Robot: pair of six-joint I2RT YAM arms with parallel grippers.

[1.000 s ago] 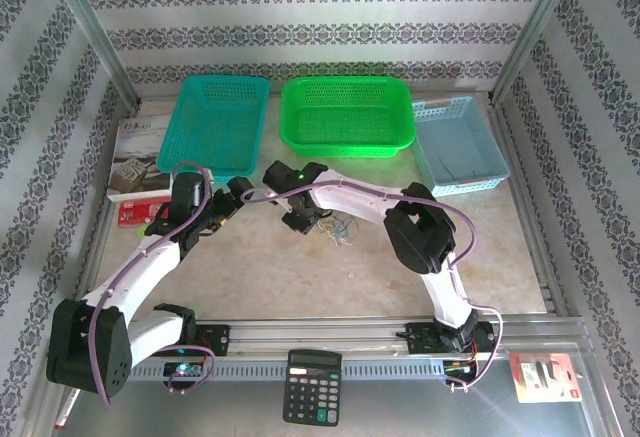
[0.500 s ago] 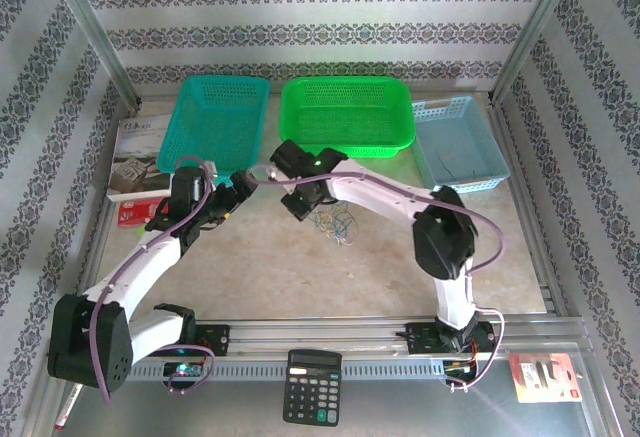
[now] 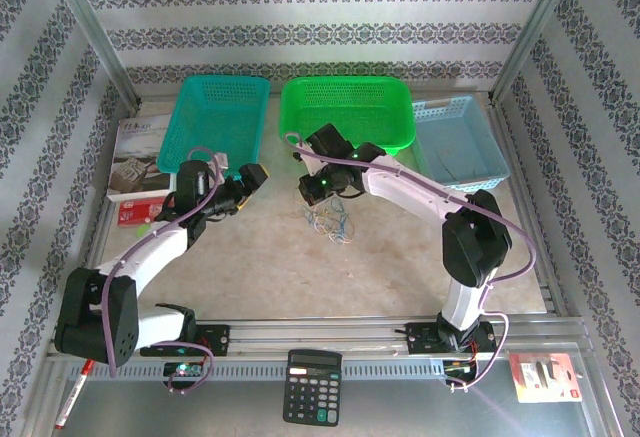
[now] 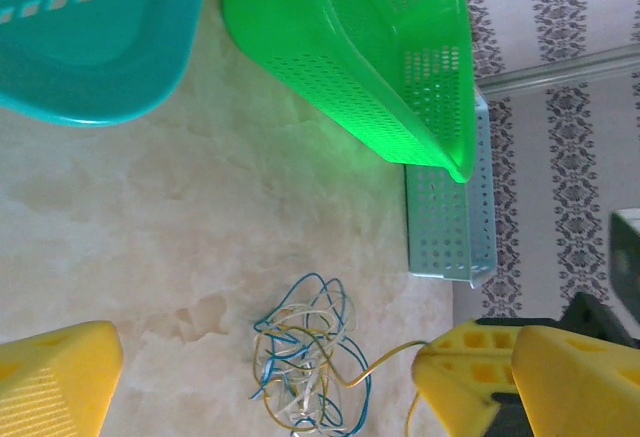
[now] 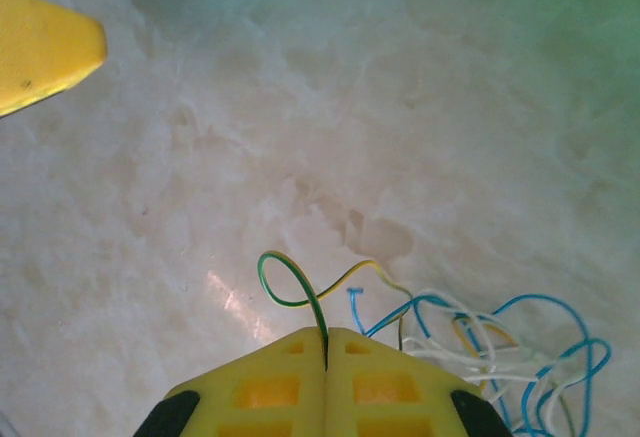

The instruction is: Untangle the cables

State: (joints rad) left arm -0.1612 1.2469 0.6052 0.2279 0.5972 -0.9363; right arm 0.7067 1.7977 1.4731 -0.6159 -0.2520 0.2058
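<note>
Right end effector (image 5: 327,342) is pinching shut on one yellow-green wire (image 5: 285,282) at the edge of the cables (image 5: 500,352), probably singling out a strand so it can be drawn free of the knot. The tangle is lying on the surface (image 3: 280,257) around the middle, nearer the far edge, just in front of the green basket (image 3: 345,81). Left end effector (image 3: 250,179) is hovering left of the tangle with its jaws wide apart, not touching anything, likely standing by to pin the rest down. Risk: the light bundle could end up dragging along whole.
</note>
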